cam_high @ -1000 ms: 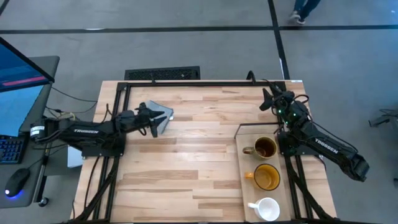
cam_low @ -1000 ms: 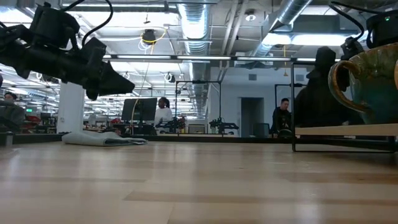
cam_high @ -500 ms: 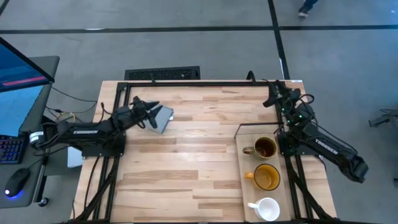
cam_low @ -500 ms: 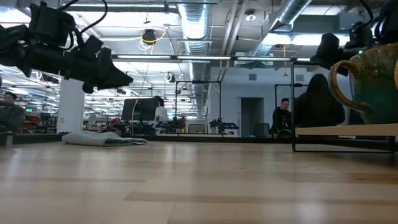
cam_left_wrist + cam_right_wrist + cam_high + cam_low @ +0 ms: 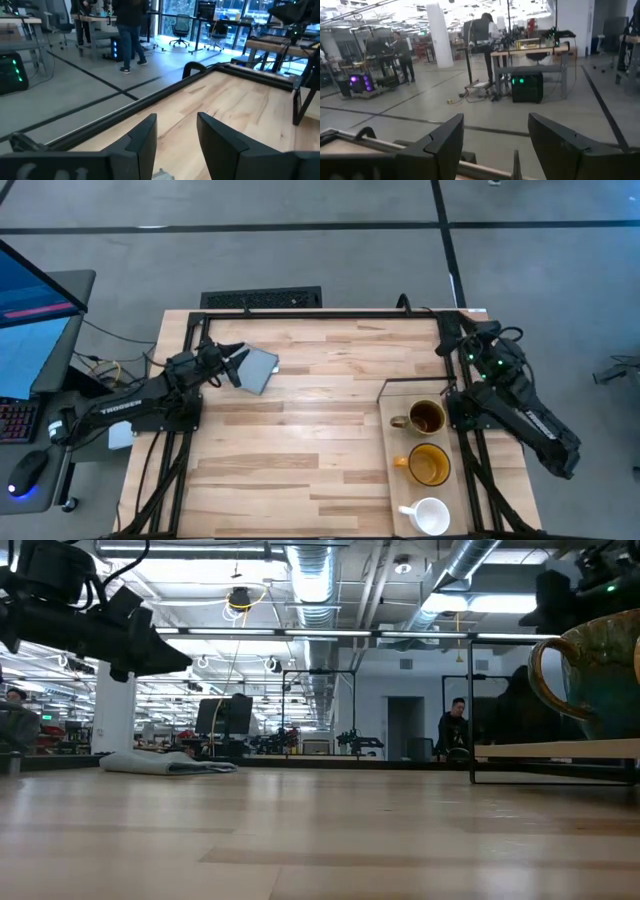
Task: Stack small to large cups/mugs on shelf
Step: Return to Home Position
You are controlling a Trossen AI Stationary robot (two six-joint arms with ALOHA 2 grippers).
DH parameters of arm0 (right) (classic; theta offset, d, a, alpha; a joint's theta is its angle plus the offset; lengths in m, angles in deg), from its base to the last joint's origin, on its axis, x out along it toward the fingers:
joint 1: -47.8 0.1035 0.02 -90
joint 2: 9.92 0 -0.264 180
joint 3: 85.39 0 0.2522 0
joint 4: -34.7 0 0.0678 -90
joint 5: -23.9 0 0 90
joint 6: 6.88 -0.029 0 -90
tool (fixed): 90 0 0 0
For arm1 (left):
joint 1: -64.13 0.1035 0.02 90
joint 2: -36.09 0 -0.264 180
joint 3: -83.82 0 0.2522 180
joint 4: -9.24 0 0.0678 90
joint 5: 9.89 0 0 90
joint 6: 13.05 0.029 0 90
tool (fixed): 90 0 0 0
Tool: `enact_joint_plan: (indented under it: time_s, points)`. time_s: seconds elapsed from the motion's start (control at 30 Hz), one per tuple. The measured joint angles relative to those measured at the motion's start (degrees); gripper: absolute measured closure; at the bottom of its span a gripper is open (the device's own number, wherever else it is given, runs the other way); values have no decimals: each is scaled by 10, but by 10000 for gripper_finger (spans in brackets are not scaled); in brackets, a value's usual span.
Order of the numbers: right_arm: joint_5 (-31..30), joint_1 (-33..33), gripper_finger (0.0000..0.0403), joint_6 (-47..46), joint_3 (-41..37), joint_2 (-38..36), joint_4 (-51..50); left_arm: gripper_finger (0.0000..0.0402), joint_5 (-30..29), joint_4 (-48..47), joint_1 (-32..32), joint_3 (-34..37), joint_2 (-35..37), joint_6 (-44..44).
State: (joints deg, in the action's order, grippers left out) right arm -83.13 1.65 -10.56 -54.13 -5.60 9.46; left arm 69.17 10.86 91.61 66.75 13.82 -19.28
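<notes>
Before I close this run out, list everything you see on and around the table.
shelf: 1, light wood with a dark edge, right side of the table
dark brown mug: 1, dark brown, on the shelf, end of the row nearest the right gripper
yellow mug: 1, yellow-orange, on the shelf, middle of the row
white mug: 1, white, on the shelf, other end
cloth: 1, grey-blue, on the table beside the left gripper
table: 1, planked wood
screen: 1, blue, off the table's left side
people: a few, room beyond the table
left gripper: 1, dark, open, empty
right gripper: 1, dark, open, empty, past the shelf's brown-mug end
</notes>
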Motion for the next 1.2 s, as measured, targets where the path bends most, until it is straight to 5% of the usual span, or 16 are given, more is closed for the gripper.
enact_joint_plan:
  time_s: [0.3,0.93,1.2]
  points:
    - [0,7,159,-34,30,-42,-126,271,-1,-120,0,0,91,-1]
    - [-39,23,159,-55,-4,-42,-121,271,-3,-294,0,-22,157,-36]
    - [-47,23,159,-55,-64,-42,-32,271,-5,-302,0,-23,157,-40]
